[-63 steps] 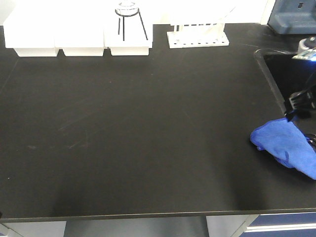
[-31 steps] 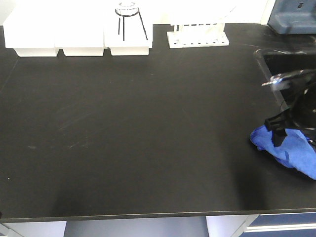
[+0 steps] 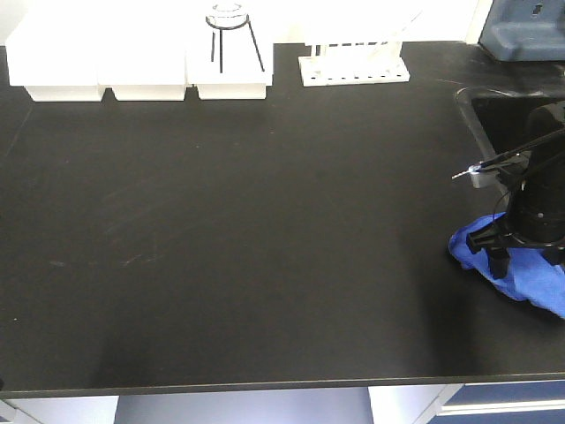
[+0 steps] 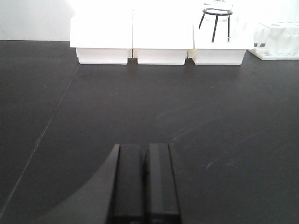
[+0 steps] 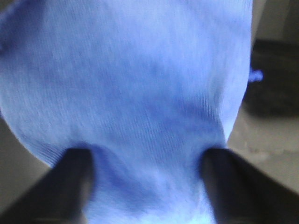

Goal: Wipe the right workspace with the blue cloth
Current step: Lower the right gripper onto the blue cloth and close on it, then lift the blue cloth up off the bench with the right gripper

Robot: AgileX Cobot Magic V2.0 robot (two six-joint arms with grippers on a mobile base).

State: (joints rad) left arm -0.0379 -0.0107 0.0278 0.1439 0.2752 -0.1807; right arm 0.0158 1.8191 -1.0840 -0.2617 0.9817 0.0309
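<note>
The blue cloth (image 3: 525, 278), a soft, wrinkled royal-blue fabric, lies bunched at the right end of a matte black countertop (image 3: 265, 221) marked by faint pale smudges, just in front of the sink (image 3: 499, 110). The right gripper (image 3: 494, 254) stands over it with its dark fingers (image 5: 70, 186) spread wide, and in the wrist view the finely knit cloth bulges between them. The left gripper (image 4: 145, 182), two flat black pads pressed together, hangs over the counter facing white rectangular trays (image 4: 163, 42).

blue cloth (image 3: 534, 284): plain royal blue | countertop (image 3: 265, 230): matte black, faint pale smudges | trays (image 3: 97, 66): white
</note>
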